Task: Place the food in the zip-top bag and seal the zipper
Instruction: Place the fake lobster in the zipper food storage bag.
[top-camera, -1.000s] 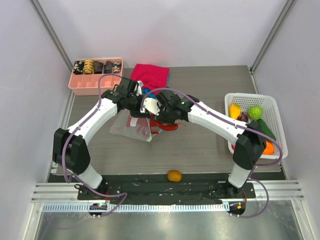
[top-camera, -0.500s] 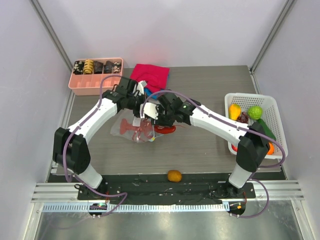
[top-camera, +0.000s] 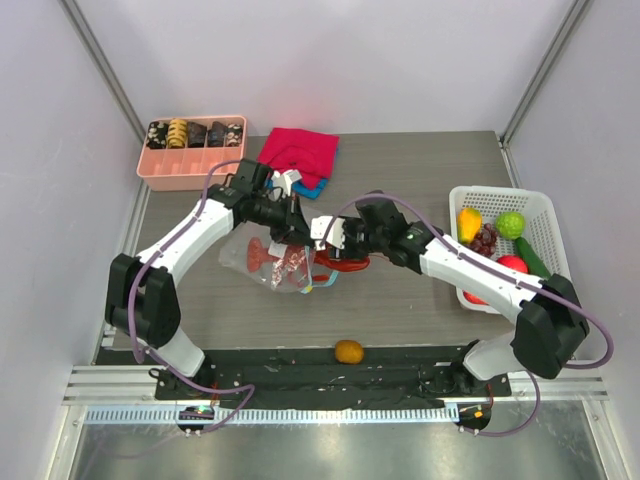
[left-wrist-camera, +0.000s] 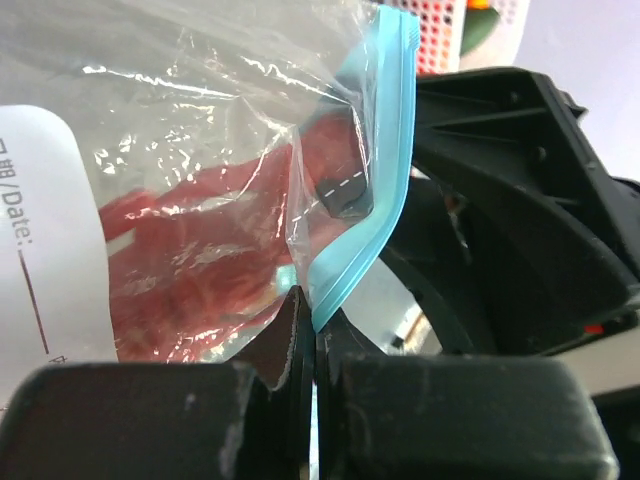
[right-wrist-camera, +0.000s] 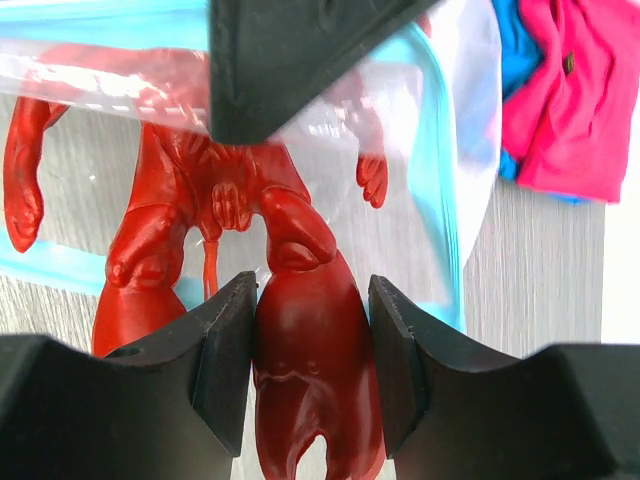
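The clear zip-top bag (top-camera: 262, 262) lies left of centre, its mouth facing right. My left gripper (top-camera: 298, 240) is shut on the upper lip at the teal-blue zipper (left-wrist-camera: 385, 160), lifting the mouth open. A red lobster (top-camera: 345, 264) lies in that mouth, tail inside the plastic and a claw outside. My right gripper (top-camera: 338, 250) is shut on one of the lobster's claws (right-wrist-camera: 300, 350), with the bag (right-wrist-camera: 440, 130) just ahead of its fingers. In the left wrist view the lobster (left-wrist-camera: 190, 260) shows through the film above my left gripper (left-wrist-camera: 315, 330).
A white mesh basket (top-camera: 500, 190) at the right holds yellow, green and red fruits. An orange fruit (top-camera: 348, 351) lies near the front edge. A pink tray (top-camera: 190, 172) of patterned pieces sits back left, with folded red and blue cloths (top-camera: 300, 150) beside it.
My right gripper still holds the lobster at the bag's mouth, and its elbow has swung out to the right. My left gripper has shifted slightly right and toward the front with the bag's lip.
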